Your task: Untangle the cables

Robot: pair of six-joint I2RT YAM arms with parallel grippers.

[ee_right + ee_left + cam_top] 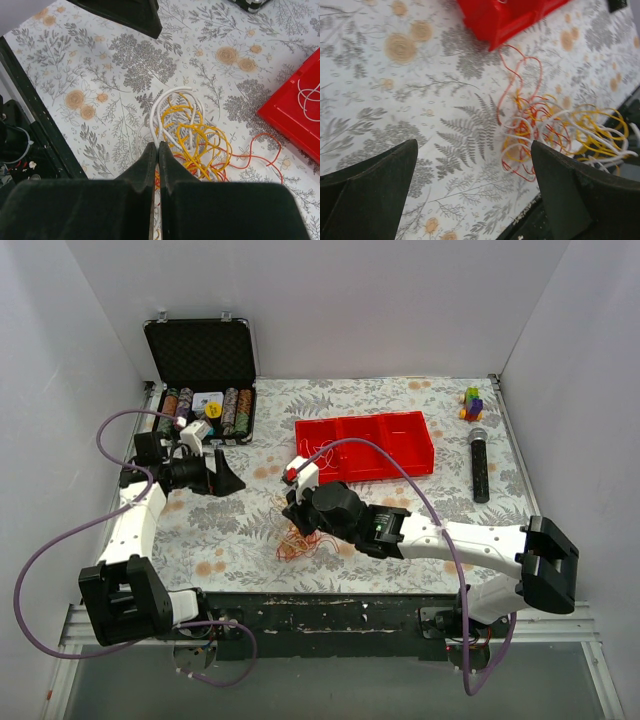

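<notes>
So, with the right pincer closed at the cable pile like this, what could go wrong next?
1. The right pincer is shut at the cables, where red, yellow and white strands interweave. Pulling may lift them all together or tighten knots.
2. The cables lie close to the table's near edge, so dragged strands might slip off.
3. The left pincer is open and apart from them, so nothing pins the rest down.
</notes>
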